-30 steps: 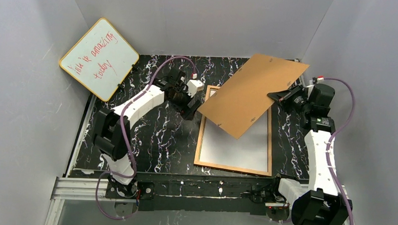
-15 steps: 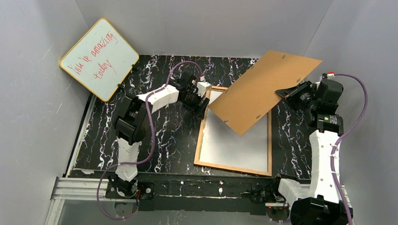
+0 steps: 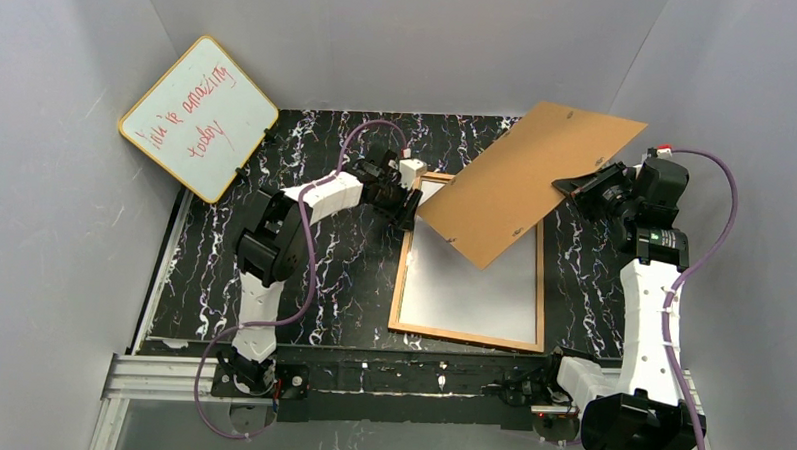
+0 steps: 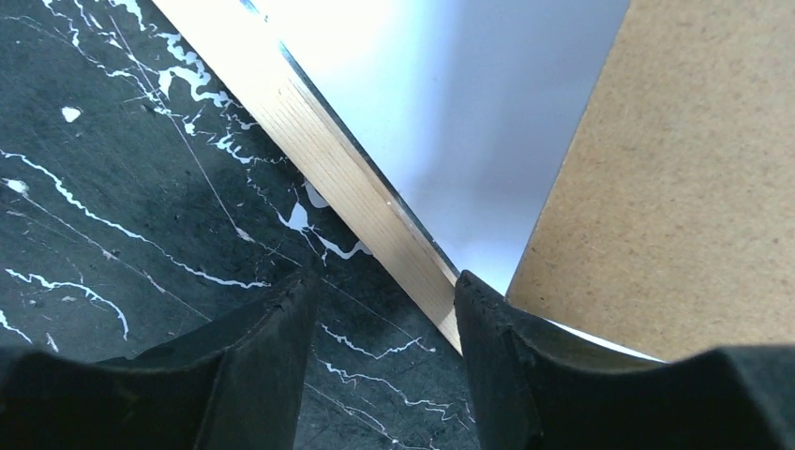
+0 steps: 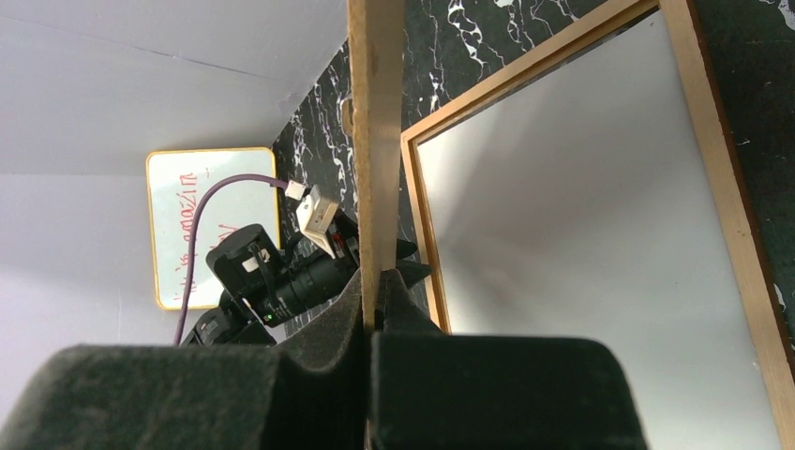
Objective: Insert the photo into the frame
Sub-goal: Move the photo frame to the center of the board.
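Observation:
The orange-brown wooden frame [image 3: 466,336] lies flat on the black marbled table, and a plain white surface [image 3: 473,283] fills its opening. The photo's room scene shows in no view. My right gripper [image 3: 566,188] is shut on the right edge of the brown fibreboard back [image 3: 516,184] and holds it tilted above the frame's far half. In the right wrist view the board [image 5: 375,141] runs edge-on out of the closed right gripper [image 5: 372,286]. My left gripper [image 3: 412,200] is open and low at the frame's far left corner. In the left wrist view the frame's rail [image 4: 319,159] runs past the right finger of the left gripper [image 4: 384,291].
A yellow-edged whiteboard [image 3: 198,118] with red writing leans in the far left corner. Grey walls close in the table on three sides. An aluminium rail [image 3: 169,372] runs along the near edge, by the arm bases.
My left gripper has moved right, up to the frame's far left corner. My right gripper has swung the fibreboard back up and to the right, uncovering more of the white surface.

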`<state>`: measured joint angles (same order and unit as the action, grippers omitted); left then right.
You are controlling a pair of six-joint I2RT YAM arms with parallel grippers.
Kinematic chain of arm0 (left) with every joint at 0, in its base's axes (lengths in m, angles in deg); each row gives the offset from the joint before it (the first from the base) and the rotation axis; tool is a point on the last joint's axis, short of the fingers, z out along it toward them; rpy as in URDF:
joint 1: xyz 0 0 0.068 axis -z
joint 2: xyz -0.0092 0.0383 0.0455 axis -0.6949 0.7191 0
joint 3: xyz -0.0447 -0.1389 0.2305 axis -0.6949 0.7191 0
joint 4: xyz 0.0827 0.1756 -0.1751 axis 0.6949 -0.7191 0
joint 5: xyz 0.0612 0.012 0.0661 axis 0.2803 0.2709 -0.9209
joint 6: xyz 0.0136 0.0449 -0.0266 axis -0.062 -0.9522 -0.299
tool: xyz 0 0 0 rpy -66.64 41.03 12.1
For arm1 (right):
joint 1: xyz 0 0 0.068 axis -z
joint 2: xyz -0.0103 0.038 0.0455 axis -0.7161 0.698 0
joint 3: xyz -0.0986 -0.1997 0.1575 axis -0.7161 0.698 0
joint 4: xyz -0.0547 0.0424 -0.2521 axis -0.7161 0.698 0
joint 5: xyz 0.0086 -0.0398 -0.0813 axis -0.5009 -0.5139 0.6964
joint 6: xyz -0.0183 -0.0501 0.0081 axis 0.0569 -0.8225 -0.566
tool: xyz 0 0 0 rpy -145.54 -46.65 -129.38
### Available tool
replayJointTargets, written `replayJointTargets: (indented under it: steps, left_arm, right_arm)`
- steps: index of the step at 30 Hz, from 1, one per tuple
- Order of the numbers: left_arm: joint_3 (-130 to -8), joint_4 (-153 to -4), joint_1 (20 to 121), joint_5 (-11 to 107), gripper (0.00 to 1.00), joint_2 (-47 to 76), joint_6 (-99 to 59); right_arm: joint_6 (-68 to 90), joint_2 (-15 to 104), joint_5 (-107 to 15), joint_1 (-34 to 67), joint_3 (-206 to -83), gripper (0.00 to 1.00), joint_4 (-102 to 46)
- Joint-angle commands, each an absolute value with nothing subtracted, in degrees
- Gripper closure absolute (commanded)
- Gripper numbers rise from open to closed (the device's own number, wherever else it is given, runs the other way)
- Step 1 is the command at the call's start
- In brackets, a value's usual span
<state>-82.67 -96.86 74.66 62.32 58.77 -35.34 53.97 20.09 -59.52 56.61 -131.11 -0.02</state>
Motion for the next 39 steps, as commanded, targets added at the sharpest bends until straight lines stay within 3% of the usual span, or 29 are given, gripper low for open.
replayJointTargets:
  steps: [1, 7, 17, 30, 35, 39]
  left_arm:
    - [-81.1, -96.6, 74.7, 57.9, 0.48, 58.0, -36.1]
    - [-77.8, -95.5, 74.6, 55.2, 0.48, 56.5, -37.4]
    - [-75.3, -96.2, 69.0, 51.2, 0.58, 53.0, -38.9]
    - [-69.0, -99.7, 57.5, 54.3, 0.58, 45.5, -43.6]
    - [-69.6, -104.4, 54.2, 58.0, 0.48, 41.4, -45.9]
    - [-72.0, -109.9, 53.2, 60.0, 0.22, 36.5, -48.9]
  right_arm:
    - [55.8, 19.4, -61.9, 57.0, -134.1, 0.99, -6.6]
    - [56.3, 19.1, -62.8, 57.0, -132.8, 0.99, -7.4]
    - [58.6, 19.3, -69.1, 57.1, -128.8, 0.99, -13.8]
    - [66.1, 27.4, -94.6, 56.5, -119.3, 0.99, -41.2]
    - [65.7, 32.3, -99.2, 50.1, -120.3, 0.99, -46.8]
    - [64.4, 35.5, -100.2, 45.9, -121.2, 0.99, -48.0]
